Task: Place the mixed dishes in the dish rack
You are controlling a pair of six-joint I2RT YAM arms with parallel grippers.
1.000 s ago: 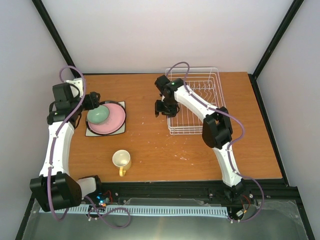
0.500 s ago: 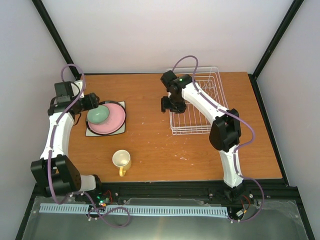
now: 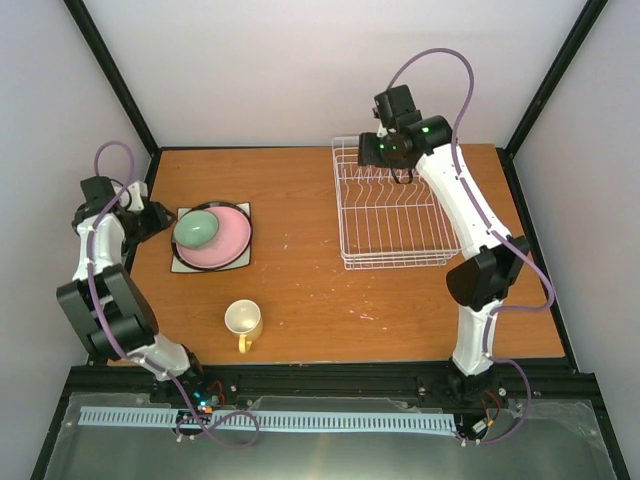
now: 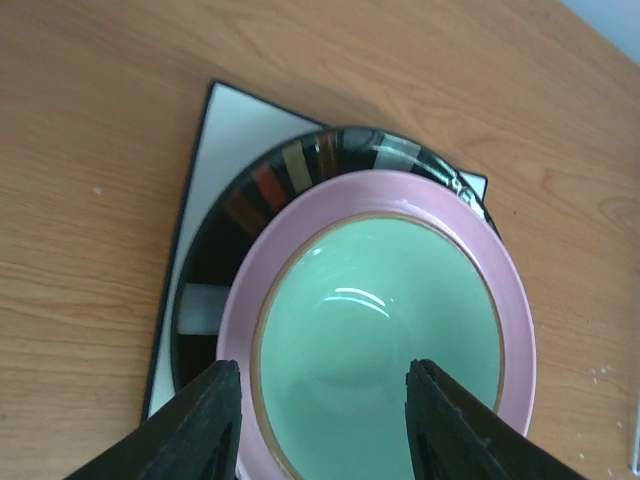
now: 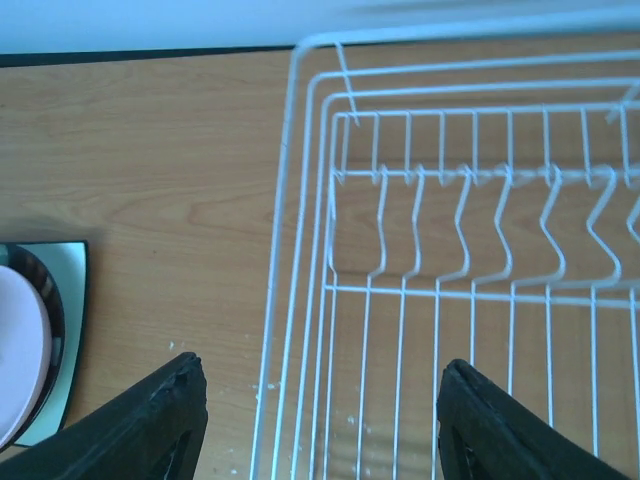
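left gripper [image 4: 322,380] jaws partly apart, empty, near table [image 4: 100,120] left edge | right gripper [image 5: 320,372] partly open, empty | a skewed pinch could slide your mint-green bowl [image 4: 380,320] off pink plate [image 4: 517,330]

An orange-brown wooden worktop [image 3: 310,300] sits between plain white walls [image 3: 330,70], with black frame posts [image 3: 108,72] at the far corners.

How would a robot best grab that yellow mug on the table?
Probably by the rim of the yellow mug, from straight above: it stands upright with its mouth open, so one finger can slip inside the wall, away from the handle.
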